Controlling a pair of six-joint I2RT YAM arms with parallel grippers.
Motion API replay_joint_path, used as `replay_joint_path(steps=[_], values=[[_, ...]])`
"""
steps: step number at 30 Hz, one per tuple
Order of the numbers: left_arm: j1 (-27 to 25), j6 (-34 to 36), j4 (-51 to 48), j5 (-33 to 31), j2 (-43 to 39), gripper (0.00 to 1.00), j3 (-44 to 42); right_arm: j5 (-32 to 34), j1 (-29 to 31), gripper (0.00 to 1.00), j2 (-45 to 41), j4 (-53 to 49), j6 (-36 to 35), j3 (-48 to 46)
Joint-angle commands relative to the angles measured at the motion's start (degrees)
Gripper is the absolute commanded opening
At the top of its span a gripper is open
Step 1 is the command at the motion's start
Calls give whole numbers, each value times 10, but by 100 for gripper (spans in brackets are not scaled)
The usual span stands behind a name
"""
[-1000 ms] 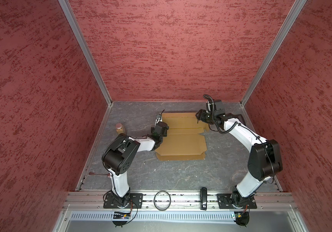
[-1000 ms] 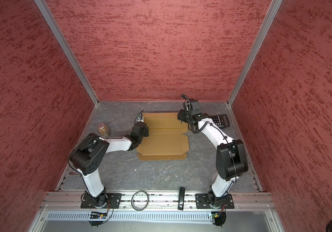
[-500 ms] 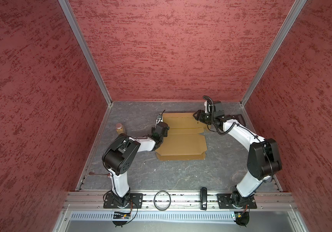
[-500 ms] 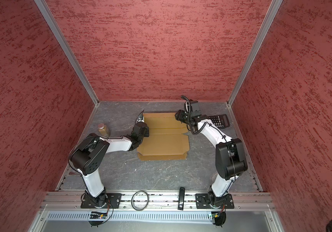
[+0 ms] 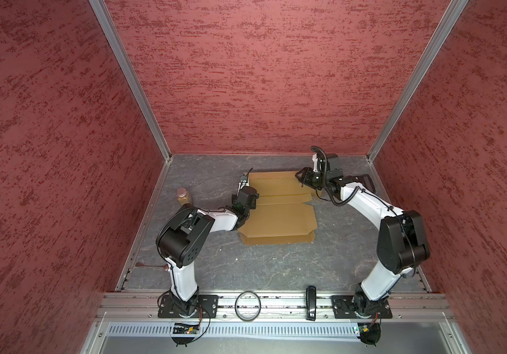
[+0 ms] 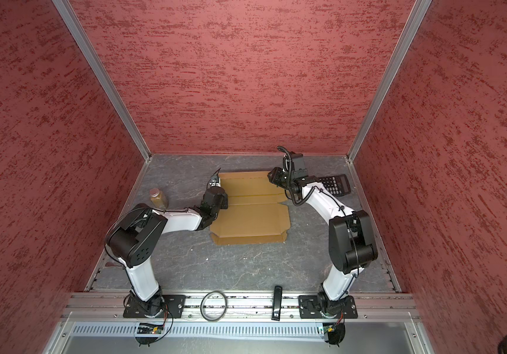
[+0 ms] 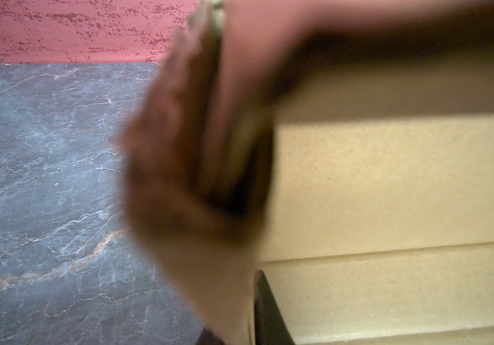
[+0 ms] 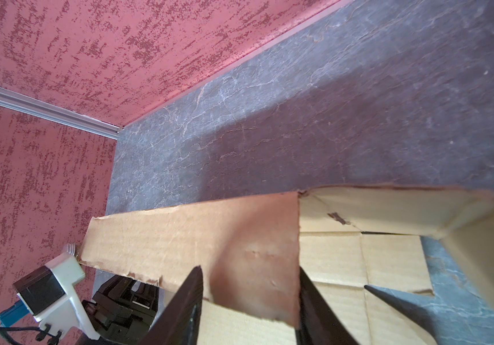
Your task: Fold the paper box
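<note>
Going left to right: a small jar (image 5: 183, 197) stands on the table (image 5: 246, 269) near the left wall, apart from the cardboard. Next is the left gripper (image 5: 244, 181), parked at the far-left corner of the paper box (image 5: 276, 214). Its jaws are almost together and it looks pinched on a raised corner flap (image 7: 198, 134). That wrist view is super blurry though; only one dark finger (image 7: 262, 307) shows, right beside the card.

The box itself lies mostly flat in the middle of the table, toward the back wall, with the near panel flat and its creases showing.

At the far-right corner, the right gripper (image 5: 300, 177) leans in over the box's back edge. Its wrist view shows the back flap (image 8: 180, 239) standing up, with its end sitting between the two fingers (image 8: 192, 298). The jaws are roughly half apart, and I can't tell if either finger actually presses the card.

A black calculator (image 6: 336, 184) lies behind that arm, clear of the box.
</note>
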Motion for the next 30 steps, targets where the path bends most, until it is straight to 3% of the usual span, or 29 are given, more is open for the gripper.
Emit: replay_joint_path(steps=[1,7,15,17,21,24,30], values=[[-4,5,13,2,7,15,2,0,-2,54,-9,12,1,-10],[-5,6,14,-4,2,14,-1,31,-4,76,-62,-3,-7,-40],[-5,14,21,1,-8,14,-15,61,-7,75,-150,-32,-3,-94],[-4,16,21,3,-9,14,-17,70,-7,67,-183,-42,1,-110],[-4,18,25,5,-10,13,-21,79,-7,38,-208,-50,11,-140],[-2,17,29,7,-11,13,-22,84,-8,21,-190,-62,9,-144],[-2,19,31,9,-10,13,-21,99,-13,12,-149,-45,9,-144]])
